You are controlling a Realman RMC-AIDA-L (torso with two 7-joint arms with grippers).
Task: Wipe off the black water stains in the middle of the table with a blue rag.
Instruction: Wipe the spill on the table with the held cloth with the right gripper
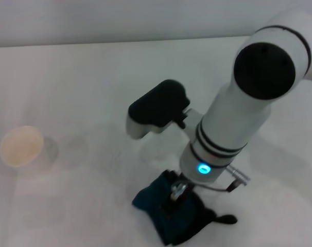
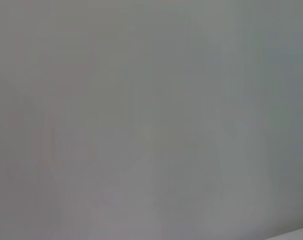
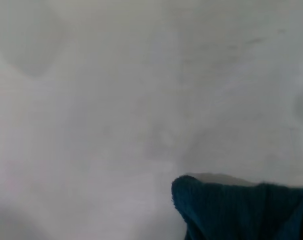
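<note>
The blue rag lies bunched on the white table near the front edge, right of centre. My right gripper comes down from the right onto the rag's top and is shut on it. An edge of the rag also shows in the right wrist view, over bare table. No black water stain shows in any view; it is hidden or out of view. The left gripper is not in view, and the left wrist view shows only a plain grey surface.
A white cup stands on the table at the far left. The right arm's thick white forearm and black wrist block hang over the table's middle. The table's far edge runs along the back.
</note>
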